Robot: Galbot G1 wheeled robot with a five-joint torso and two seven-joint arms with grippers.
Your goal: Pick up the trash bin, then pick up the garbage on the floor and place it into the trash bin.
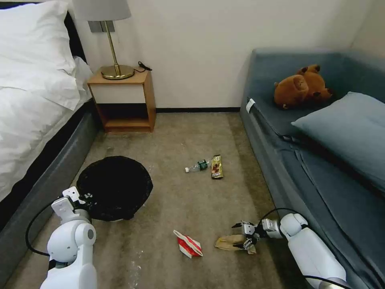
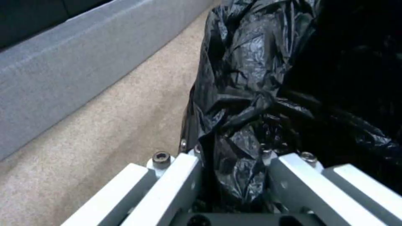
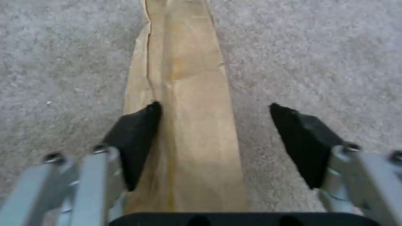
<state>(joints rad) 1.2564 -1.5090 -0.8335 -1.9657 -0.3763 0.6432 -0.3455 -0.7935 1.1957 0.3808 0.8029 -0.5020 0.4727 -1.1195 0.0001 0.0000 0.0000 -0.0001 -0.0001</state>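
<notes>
The trash bin (image 1: pixel 114 186), its black bag (image 2: pixel 251 78) folded over the rim, is at the left by the bed. My left gripper (image 1: pixel 85 200) is shut on its near rim, the crinkled plastic pinched between the fingers (image 2: pixel 232 150). My right gripper (image 1: pixel 245 237) is low over the carpet at the front right, open, its black pads (image 3: pixel 138 131) straddling the crumpled brown paper bag (image 3: pixel 184 94) (image 1: pixel 229 243). A red-and-white wrapper (image 1: pixel 187 244) lies left of it. Farther off lie a small clear bottle (image 1: pixel 197 166) and a dark-gold snack wrapper (image 1: pixel 217 166).
A bed (image 1: pixel 36 120) with a grey base runs along the left. A wooden nightstand (image 1: pixel 122 100) with a lamp stands at the back. A blue sofa (image 1: pixel 321 160) with a teddy bear (image 1: pixel 302 86) and a pillow bounds the right. Beige carpet (image 1: pixel 180 132) lies between.
</notes>
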